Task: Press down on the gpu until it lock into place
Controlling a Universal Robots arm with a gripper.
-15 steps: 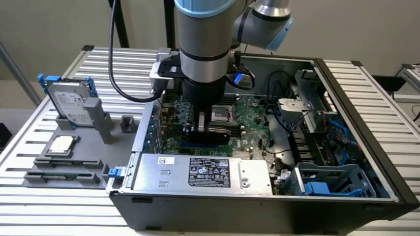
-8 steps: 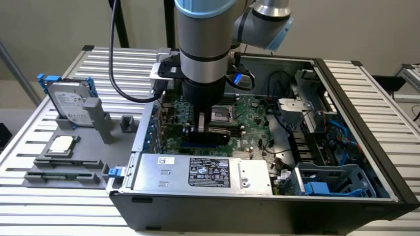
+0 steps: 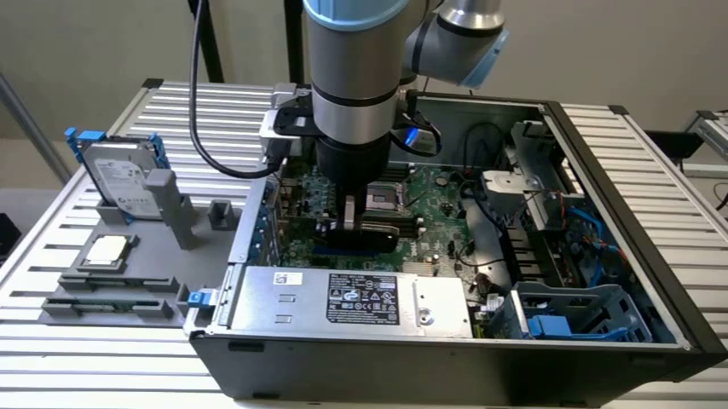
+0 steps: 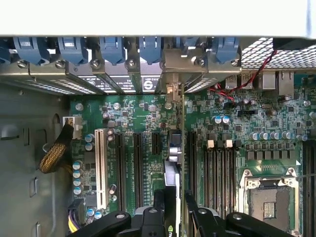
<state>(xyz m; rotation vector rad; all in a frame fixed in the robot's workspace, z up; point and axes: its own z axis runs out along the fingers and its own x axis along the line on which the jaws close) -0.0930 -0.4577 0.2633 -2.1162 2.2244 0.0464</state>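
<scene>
Gripper (image 4: 174, 197) low over upright gpu (image 4: 173, 153)

The case (image 3: 455, 371) lies open on top, so the way down onto the motherboard (image 4: 133, 113) is free. The power supply (image 3: 353, 298) walls its near side, and the drive cage (image 3: 569, 311) crowds the exterior view's right. The upright gpu (image 4: 172, 173) splits the bare expansion slots (image 4: 121, 168) from the memory slots (image 4: 219, 173). A braided cable (image 4: 54, 153) lies beside the board.
</scene>
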